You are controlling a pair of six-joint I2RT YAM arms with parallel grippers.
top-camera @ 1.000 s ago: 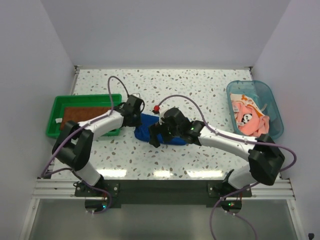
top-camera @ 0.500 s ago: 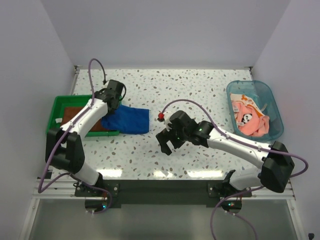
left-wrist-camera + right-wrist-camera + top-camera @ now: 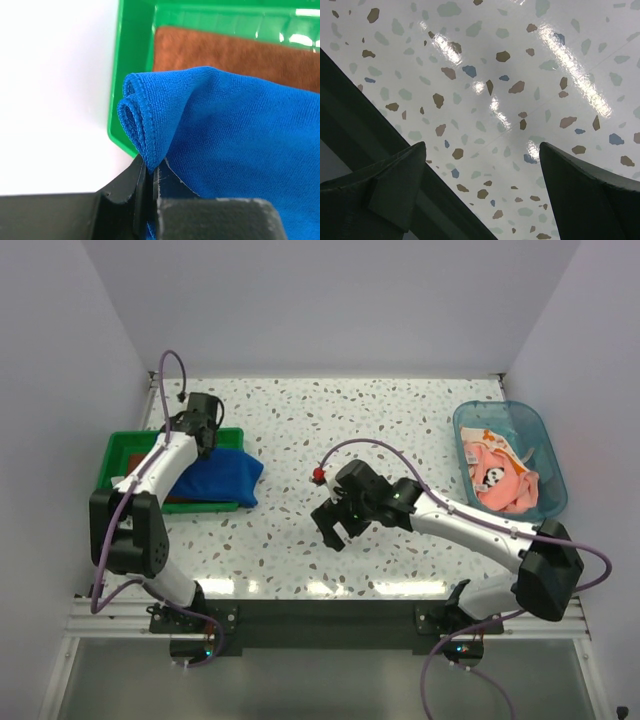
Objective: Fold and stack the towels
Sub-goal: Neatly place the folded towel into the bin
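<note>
Left gripper (image 3: 149,172) was found pressed together on the hemmed edge of the blue towel (image 3: 240,145). The edge was pinched between the fingers, with two rolled layers showing just above the tips. In the top view the blue towel was seen draped over the right end of the green tray (image 3: 108,465), part inside and part spilled past the right rim onto the speckled table (image 3: 400,410). The brown towel (image 3: 225,50) was laid flat on the tray floor, under the blue one and partly covered by it. Left arm was stretched across the tray, wrist near the far rim. Right gripper (image 3: 334,526) was held over bare table near the middle, well apart from both tray and tub. Its fingers were spread wide in the wrist view, nothing gripped, only speckled tabletop seen in the gap. Clear blue tub (image 3: 532,430) was placed at the right edge of the table. The pink towel (image 3: 497,478) was bunched inside it, with an orange flowered towel (image 3: 487,440) partly seen on its far side. How neatly the blue towel was folded could not be told.
</note>
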